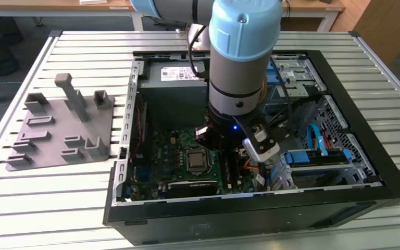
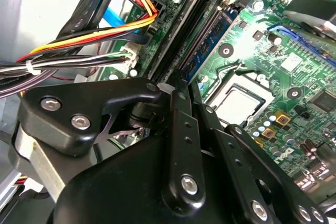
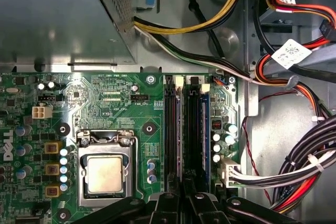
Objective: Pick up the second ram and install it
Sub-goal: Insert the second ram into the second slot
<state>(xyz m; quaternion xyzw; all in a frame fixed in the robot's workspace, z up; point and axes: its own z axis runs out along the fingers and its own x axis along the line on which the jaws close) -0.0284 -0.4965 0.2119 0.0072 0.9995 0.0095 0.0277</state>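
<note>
The second ram (image 2: 210, 40), a dark blue board with small chips, stands on edge in the line of a black memory slot (image 3: 191, 129) on the green motherboard. Its blue edge (image 3: 205, 129) shows in the first wrist view beside that slot. One end of it runs in between the fingertips of my gripper (image 2: 186, 85), whose black fingers are drawn together on it. The gripper (image 3: 184, 195) hangs over that end of the slots. In the exterior view the gripper (image 1: 236, 150) is deep inside the open computer case.
A grey tray with upright posts (image 1: 47, 135) lies on the slatted table at the exterior view's left. Cable bundles (image 2: 79, 40) crowd one side of the slots; the processor socket (image 3: 105, 174) lies on the other. The case wall (image 1: 366, 177) and power supply (image 3: 52, 14) hem in the arm.
</note>
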